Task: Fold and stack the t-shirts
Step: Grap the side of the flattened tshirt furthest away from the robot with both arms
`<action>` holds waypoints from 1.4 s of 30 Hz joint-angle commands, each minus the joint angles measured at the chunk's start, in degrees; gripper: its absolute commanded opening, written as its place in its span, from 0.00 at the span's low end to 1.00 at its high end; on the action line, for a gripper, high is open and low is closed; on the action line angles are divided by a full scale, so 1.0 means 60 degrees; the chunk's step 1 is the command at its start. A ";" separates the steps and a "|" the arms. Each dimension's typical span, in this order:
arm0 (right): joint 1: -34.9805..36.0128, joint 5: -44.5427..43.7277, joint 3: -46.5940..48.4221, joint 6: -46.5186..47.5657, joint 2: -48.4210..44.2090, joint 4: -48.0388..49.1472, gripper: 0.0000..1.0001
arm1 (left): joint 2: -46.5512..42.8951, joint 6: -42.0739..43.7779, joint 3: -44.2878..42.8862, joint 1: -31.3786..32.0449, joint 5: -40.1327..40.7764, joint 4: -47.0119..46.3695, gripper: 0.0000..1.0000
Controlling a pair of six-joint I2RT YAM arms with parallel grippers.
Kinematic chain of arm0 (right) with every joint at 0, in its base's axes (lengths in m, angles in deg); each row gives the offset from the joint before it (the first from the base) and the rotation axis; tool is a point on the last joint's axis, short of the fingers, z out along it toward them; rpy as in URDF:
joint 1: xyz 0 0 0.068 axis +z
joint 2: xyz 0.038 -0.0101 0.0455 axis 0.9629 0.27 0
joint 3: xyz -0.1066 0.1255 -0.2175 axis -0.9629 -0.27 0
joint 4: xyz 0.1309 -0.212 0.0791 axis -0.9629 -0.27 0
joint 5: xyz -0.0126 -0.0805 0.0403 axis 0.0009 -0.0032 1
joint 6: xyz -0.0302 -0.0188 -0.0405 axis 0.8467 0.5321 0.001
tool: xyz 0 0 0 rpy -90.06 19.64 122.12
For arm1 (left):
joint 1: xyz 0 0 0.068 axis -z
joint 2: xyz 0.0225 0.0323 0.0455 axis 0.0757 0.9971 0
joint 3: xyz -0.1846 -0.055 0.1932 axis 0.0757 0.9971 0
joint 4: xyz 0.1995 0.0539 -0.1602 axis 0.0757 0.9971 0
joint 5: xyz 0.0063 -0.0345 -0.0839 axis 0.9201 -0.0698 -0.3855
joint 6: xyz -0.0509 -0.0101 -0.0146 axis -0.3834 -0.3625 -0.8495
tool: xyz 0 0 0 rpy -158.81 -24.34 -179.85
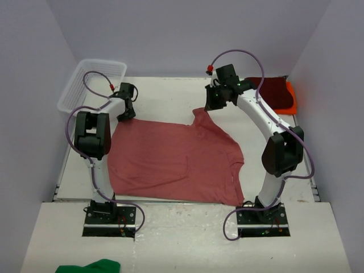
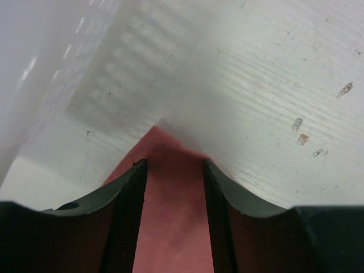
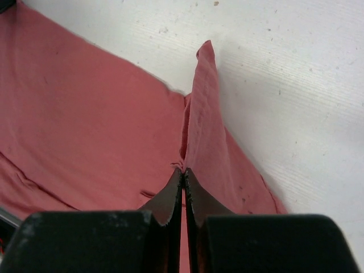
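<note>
The white mesh basket (image 1: 85,85) stands just left of and beyond the left pincer (image 2: 173,165), its wall blurred and close in the left wrist view; the left pincer is spread, its two fingers apart over the far left corner of the rose t-shirt (image 1: 170,159); that corner lies flat on the table (image 1: 165,94) and pokes out just past the fingertips; whether the fingers touch the cloth I cannot tell; the shirt is spread open between the two pincers and reaches back toward the arm bases; the right pincer (image 3: 183,172) is pressed together on the shirt's far right part, pinching a fold of the cloth; just ahead of its tips the fabric rises in a narrow upright peak, and the rest slopes away to its left; to the right of this pincer, at the table's far right corner, the maroon t-shirt (image 1: 270,91) lies on the orange t-shirt (image 1: 291,94), whose edge shows along its right side.
</note>
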 commanded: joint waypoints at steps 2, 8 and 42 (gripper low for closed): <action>0.0014 0.0163 0.0052 -0.0133 -0.0406 0.0103 0.00 | 0.0807 -0.0119 0.0298 -0.0015 -0.1092 0.0402 0.48; -0.0074 0.0192 0.0375 0.0057 -0.0201 -0.0146 0.00 | 0.0676 -0.0236 -0.0011 0.0000 -0.0668 0.0579 0.48; -0.0748 0.0309 0.1020 0.0160 -0.0670 -0.0616 0.00 | 0.1467 0.0042 -0.1110 0.0058 -0.2191 0.0447 0.06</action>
